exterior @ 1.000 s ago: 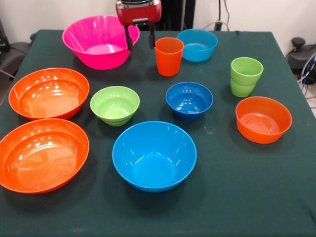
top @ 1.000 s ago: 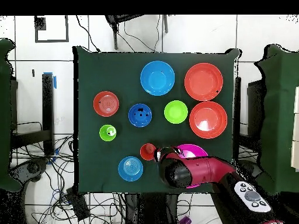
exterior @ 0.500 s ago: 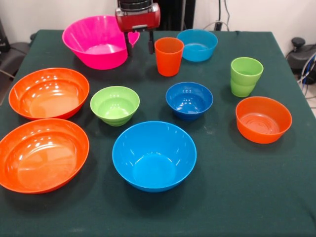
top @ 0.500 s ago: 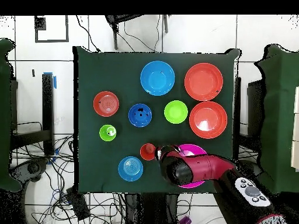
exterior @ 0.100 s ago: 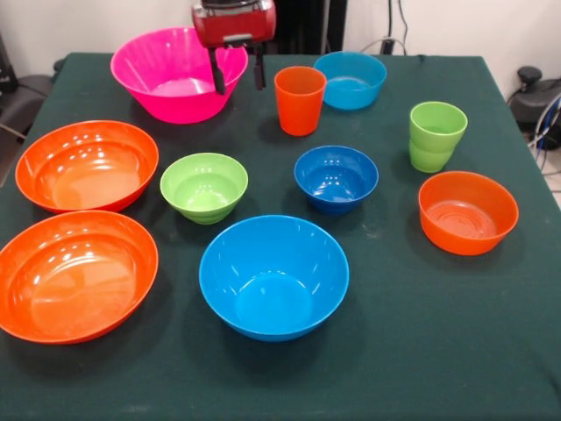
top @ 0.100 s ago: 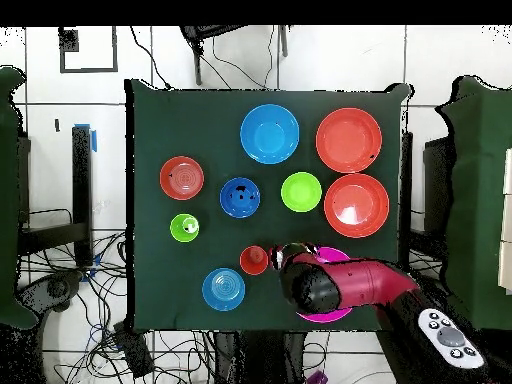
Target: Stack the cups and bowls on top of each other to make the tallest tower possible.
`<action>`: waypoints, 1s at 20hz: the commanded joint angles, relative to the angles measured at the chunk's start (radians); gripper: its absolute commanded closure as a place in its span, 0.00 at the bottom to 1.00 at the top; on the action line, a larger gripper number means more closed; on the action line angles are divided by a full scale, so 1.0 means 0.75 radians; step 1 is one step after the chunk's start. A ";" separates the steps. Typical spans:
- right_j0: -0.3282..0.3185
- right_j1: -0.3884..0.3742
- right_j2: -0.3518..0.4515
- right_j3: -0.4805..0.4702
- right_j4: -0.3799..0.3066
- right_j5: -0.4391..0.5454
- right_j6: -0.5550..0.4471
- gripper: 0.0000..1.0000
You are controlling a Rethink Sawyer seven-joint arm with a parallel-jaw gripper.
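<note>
My gripper (exterior @ 0.100 s ago: 237, 74) hangs open with nothing in it. In the front view its fingers stand either side of the large pink bowl's (exterior @ 0.100 s ago: 171, 74) right rim, just left of the orange cup (exterior @ 0.100 s ago: 300, 99). In the overhead view the arm (top @ 0.100 s ago: 335, 288) covers most of the pink bowl (top @ 0.100 s ago: 336, 254). One lime green cup stands alone. Each bowl stands alone: large blue (exterior @ 0.100 s ago: 273, 276), two large orange (exterior @ 0.100 s ago: 86, 165) (exterior @ 0.100 s ago: 74, 274), lime green (exterior @ 0.100 s ago: 203, 186), dark blue (exterior @ 0.100 s ago: 336, 178), light blue (exterior @ 0.100 s ago: 351, 79), small orange (exterior @ 0.100 s ago: 467, 211). No tower is in view.
The dark green table (exterior @ 0.100 s ago: 412, 333) ends close behind the pink and light blue bowls. Cables and equipment lie on the floor (top @ 0.100 s ago: 70, 290) around it.
The gripper has shifted a little to the left in the front view, toward the pink bowl and away from the orange cup. It stays open. The cups and bowls have not moved.
</note>
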 commanded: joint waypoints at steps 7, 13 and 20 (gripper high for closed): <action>-0.064 -0.199 0.248 0.126 0.086 0.286 -0.181 0.00; -0.072 -0.165 0.250 0.117 0.044 0.243 -0.130 0.00; -0.064 -0.080 0.221 0.089 -0.025 0.166 -0.076 0.00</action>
